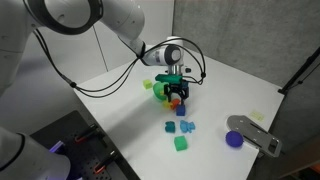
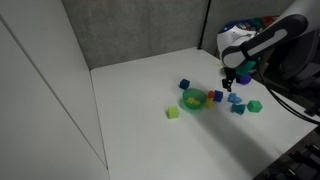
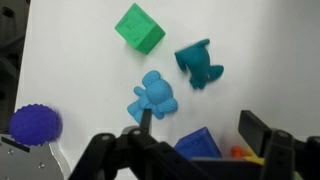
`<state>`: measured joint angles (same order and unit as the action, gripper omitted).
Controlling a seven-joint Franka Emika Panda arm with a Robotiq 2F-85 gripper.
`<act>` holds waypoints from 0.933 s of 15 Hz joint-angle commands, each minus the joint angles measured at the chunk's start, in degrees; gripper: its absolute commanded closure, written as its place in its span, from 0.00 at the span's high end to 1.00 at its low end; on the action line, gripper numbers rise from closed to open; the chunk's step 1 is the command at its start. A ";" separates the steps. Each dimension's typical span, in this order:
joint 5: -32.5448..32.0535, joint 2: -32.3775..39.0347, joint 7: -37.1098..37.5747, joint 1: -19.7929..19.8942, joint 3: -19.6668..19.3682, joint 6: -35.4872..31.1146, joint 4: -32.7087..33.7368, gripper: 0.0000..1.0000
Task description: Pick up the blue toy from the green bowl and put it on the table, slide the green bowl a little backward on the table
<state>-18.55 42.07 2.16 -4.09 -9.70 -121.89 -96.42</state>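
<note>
The green bowl stands near the middle of the white table; in an exterior view my gripper partly hides it. My gripper hovers well above the table, fingers open and empty. In the wrist view a dark-blue block, seemingly the blue toy, lies on the table between the open fingers, next to an orange and yellow piece. It also shows beside a red piece next to the bowl. I can see something yellow in the bowl.
A sky-blue toy, a teal toy and a green cube lie just beyond the gripper. A purple ball and a grey object sit further off. A yellow-green cube and a blue cube flank the bowl.
</note>
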 commanded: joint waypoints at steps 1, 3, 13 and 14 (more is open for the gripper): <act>-0.33 -2.78 1.82 -0.42 1.76 0.35 -0.99 1.00; 0.81 -2.87 2.90 -1.01 3.02 0.91 -0.04 1.00; 6.52 -2.04 -3.23 -0.27 11.31 -10.80 -0.97 1.00; 6.70 -2.24 -6.25 0.14 12.13 -12.42 -1.60 1.00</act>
<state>-13.55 40.62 3.41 -6.22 -0.31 -130.28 -96.36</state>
